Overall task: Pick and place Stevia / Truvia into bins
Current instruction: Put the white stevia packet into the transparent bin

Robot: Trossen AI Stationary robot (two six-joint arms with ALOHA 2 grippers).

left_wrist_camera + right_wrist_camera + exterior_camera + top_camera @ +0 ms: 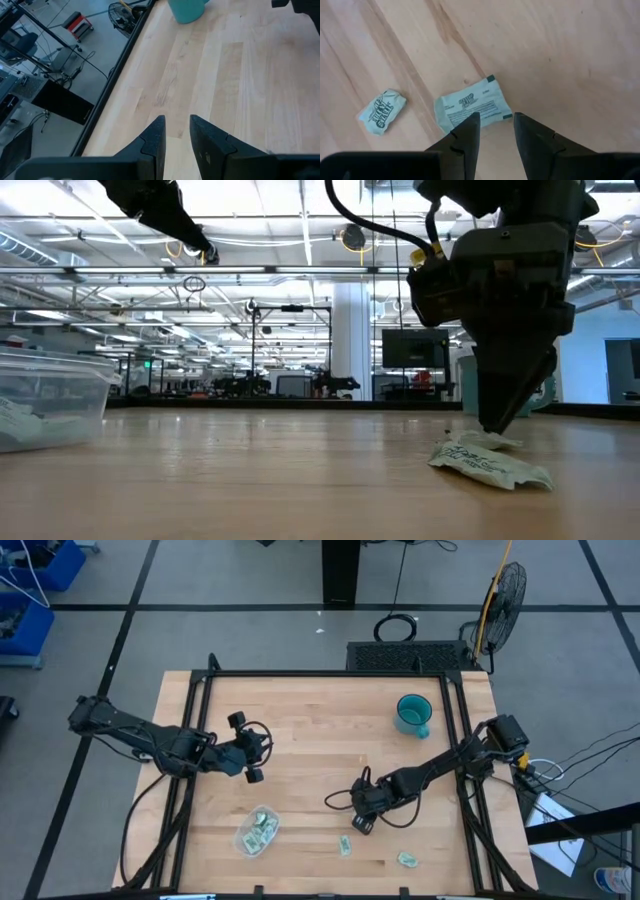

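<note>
A see-through tub (258,832) (50,395) stands near the table's near edge with several pale green sachets inside. Two more sachets lie flat on the wood: one (345,845) (470,102) just ahead of my right gripper (360,823) (495,122), the other (407,859) (381,112) farther right. My right gripper is open and points down, its tips low over the first sachet's edge (490,465). My left gripper (258,748) (177,127) hovers above the table's left middle, empty, with a narrow gap between its fingers. My right gripper comes from above with one fingertip (471,120) at the nearer sachet's edge (465,120). I cannot tell whether it touches the paper. The sachet lies flat on the table.
A teal mug (412,715) (187,10) stands near the far right corner. Black frame rails run along the table's left, right and far sides. Bare wood lies between the two arms and in front of the tub.
</note>
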